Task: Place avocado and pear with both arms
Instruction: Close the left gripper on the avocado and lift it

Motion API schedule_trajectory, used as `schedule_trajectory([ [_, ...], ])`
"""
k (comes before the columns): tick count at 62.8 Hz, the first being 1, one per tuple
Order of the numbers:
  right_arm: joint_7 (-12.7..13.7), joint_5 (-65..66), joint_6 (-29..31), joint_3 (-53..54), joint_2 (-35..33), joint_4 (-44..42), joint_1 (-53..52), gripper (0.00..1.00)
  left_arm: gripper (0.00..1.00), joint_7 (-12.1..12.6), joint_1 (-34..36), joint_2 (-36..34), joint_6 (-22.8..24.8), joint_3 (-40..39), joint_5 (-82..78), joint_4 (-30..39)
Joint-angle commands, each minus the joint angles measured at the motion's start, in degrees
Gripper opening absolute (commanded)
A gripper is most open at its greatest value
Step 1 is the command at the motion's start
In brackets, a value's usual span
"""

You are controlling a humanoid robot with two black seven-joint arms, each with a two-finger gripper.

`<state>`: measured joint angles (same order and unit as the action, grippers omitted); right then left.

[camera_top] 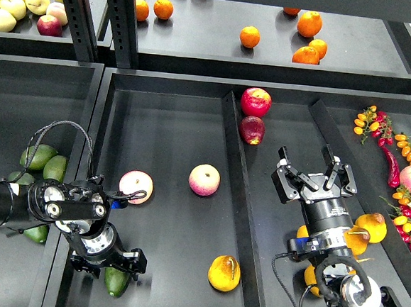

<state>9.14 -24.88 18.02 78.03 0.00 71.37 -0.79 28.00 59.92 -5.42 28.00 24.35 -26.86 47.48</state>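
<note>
The dark green avocado [116, 283] lies at the front left corner of the middle tray [171, 136], partly under my left gripper [109, 261]. That gripper points down right over it. Its fingers are dark and I cannot tell whether they grip the avocado. The yellow-orange pear [224, 272], with a reddish blush, lies on the same tray near the front, right of the avocado and free of both arms. My right gripper [313, 177] is open and empty over the right tray, its fingers spread, well up and right of the pear.
Two pink-cream round fruits [136, 186] [204, 180] lie mid-tray. Two red apples [256, 101] sit at the divider's [239, 199] far end. Lighter green avocados [38, 157] lie along the right side of the left bin. Yellow fruits [372, 226] and small peppers [393, 165] lie by the right arm. Oranges [249, 37] are on the upper shelf.
</note>
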Motion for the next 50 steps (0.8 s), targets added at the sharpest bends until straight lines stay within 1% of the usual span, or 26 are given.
schedule_trajectory([
  [1,0.0,0.0,0.0,0.0,0.0,0.0,0.0,1.00,0.55,0.0,0.2,0.1,0.0,-0.3,1.5,-1.0],
  [4,0.0,0.0,0.0,0.0,0.0,0.0,0.0,1.00,0.50,0.0,0.2,0.1,0.0,-0.5,1.8,-1.3],
  [11,0.0,0.0,0.0,0.0,0.0,0.0,0.1,1.00,0.45,0.0,0.5,0.1,0.0,-0.7,2.1,-1.3],
  [26,0.0,0.0,0.0,0.0,0.0,-0.1,0.1,1.00,0.40,0.0,1.1,0.1,0.0,-0.9,2.2,-0.5],
  [43,0.0,0.0,0.1,0.0,0.0,-0.1,0.4,1.00,0.29,0.0,1.4,-0.6,0.0,-1.4,3.0,-0.4],
  [50,0.0,0.0,0.1,-0.1,0.0,-0.2,0.3,1.00,0.29,0.0,3.0,-1.3,0.0,-4.0,3.1,0.2],
])
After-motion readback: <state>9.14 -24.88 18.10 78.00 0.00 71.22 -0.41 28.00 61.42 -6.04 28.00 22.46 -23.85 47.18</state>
